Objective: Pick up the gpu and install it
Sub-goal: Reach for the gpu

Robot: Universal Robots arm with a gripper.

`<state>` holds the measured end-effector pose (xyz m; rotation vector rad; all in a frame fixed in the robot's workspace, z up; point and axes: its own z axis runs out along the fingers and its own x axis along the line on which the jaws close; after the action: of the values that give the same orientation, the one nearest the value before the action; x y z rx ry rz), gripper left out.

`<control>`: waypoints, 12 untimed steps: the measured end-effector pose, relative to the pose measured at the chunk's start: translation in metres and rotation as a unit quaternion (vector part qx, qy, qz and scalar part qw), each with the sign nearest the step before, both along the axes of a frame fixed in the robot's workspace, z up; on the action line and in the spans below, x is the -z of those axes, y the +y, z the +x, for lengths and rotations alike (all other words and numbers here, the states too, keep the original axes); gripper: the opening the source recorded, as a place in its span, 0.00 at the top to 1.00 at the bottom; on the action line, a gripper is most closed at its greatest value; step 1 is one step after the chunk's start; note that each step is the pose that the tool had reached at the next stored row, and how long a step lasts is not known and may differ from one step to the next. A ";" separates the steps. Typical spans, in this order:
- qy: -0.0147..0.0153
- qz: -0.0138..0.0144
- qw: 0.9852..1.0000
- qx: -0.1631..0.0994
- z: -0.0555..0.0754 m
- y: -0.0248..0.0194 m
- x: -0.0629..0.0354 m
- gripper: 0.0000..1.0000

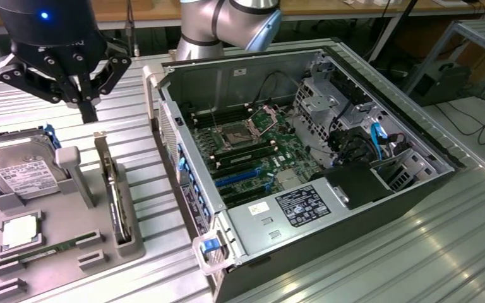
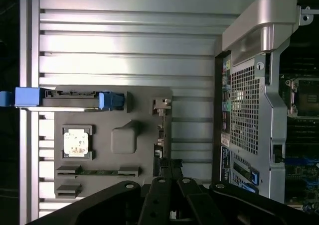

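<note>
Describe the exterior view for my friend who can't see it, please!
A robot arm's black hand, closed shut, hangs above a grey holder where the gpu stands on edge in its slot. A hard drive stands in the holder too, and on the exterior view's right an open computer case lies on the slatted metal table.

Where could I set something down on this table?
The table is bare on the exterior view's right of the computer case. The strip between case and parts tray is narrow; the tray itself is crowded.
</note>
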<state>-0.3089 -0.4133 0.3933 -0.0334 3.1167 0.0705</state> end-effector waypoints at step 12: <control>0.000 0.000 1.000 -0.003 -0.009 -0.0007 0.0000 0.89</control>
<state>-0.3178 -0.4140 0.3933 -0.0416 3.1167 0.0706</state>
